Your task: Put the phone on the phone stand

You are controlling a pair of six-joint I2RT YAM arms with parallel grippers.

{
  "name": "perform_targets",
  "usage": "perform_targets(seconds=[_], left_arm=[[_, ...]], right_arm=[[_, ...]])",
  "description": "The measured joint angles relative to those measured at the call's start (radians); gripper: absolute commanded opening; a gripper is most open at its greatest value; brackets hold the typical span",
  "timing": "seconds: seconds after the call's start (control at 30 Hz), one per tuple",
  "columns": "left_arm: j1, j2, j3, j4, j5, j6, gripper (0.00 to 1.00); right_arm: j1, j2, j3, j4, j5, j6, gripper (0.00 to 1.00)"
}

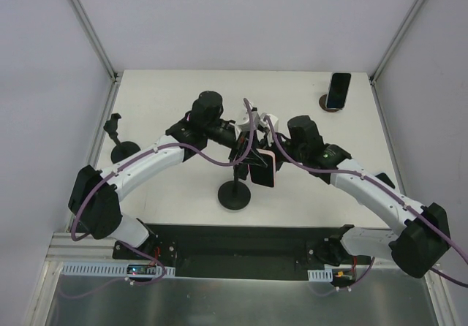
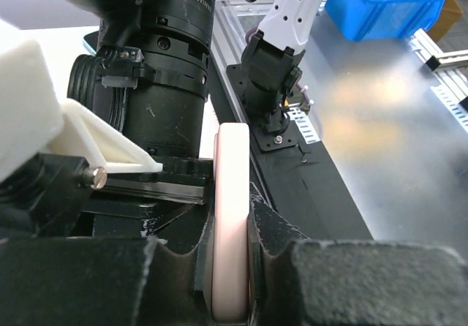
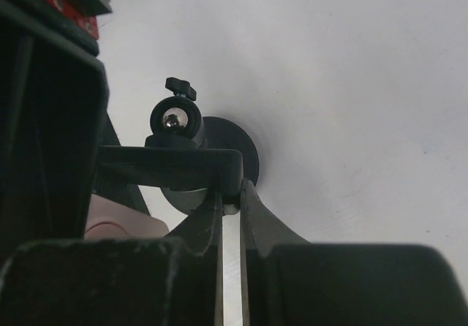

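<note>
A phone in a pink case (image 1: 262, 169) hangs at the table's middle, above a black phone stand with a round base (image 1: 235, 195). My left gripper (image 1: 243, 148) is shut on the phone; in the left wrist view its pink edge (image 2: 231, 216) stands upright between my fingers (image 2: 278, 231). My right gripper (image 1: 256, 156) reaches in from the right. In the right wrist view it (image 3: 231, 203) is pinched on the end of the stand's black clamp bar (image 3: 172, 167), under the ball joint (image 3: 173, 120). A pink corner of the phone (image 3: 124, 228) shows at the left.
A second phone (image 1: 338, 90) rests on a stand at the back right corner. Another black stand (image 1: 119, 142) is at the left edge of the table. Both arms cross close together over the middle. White walls surround the table.
</note>
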Motion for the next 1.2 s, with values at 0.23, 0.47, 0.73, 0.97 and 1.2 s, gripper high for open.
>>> perform_targets(seconds=[0.23, 0.47, 0.73, 0.97, 1.2], left_arm=[[-0.006, 0.004, -0.002, -0.041, -0.014, 0.084, 0.0], [-0.004, -0.025, -0.075, -0.047, -0.067, 0.165, 0.0], [-0.014, -0.155, -0.15, -0.048, -0.256, 0.182, 0.0], [-0.039, -0.286, -0.15, -0.227, -0.576, 0.109, 0.0], [-0.106, -0.276, -0.089, -0.431, -0.797, 0.105, 0.0]], right_arm=[[-0.005, 0.009, 0.0, -0.036, -0.06, -0.023, 0.0], [-0.024, -0.021, -0.022, -0.012, -0.056, -0.015, 0.01], [-0.019, -0.096, -0.081, 0.08, 0.039, 0.056, 0.0], [0.103, -0.216, -0.148, 0.182, 0.317, 0.117, 0.01], [0.312, -0.209, -0.145, 0.137, 0.71, 0.137, 0.0]])
